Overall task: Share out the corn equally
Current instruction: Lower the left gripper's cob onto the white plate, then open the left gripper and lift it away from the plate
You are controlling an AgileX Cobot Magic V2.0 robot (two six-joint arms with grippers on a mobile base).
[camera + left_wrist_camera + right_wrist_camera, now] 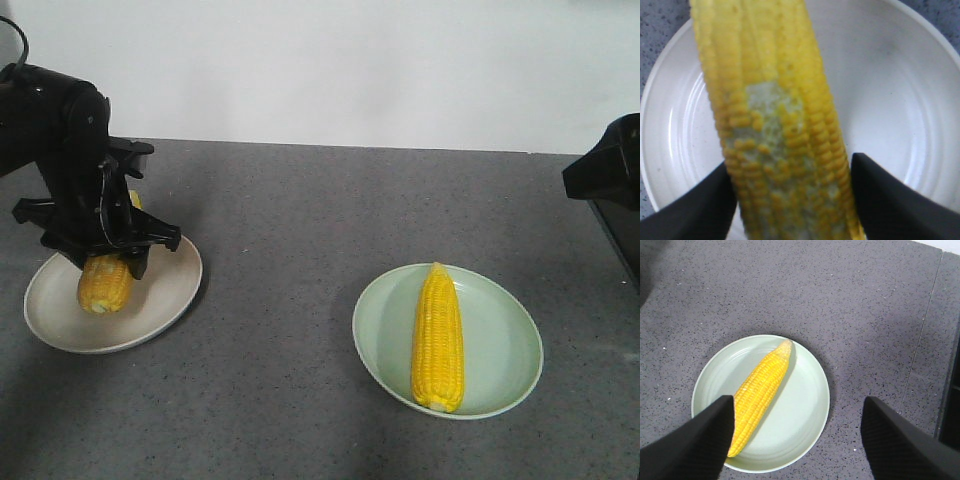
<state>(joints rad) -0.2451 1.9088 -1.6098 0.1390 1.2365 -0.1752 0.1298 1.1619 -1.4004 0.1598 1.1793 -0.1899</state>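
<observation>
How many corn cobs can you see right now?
2. One corn cob lies on the green plate; the other cob is between the left gripper fingers over the white plate.

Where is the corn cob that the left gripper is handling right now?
In the front view the corn cob is at the left, between the left gripper's fingers over the white plate. The other cob lies on the green plate at right.
</observation>
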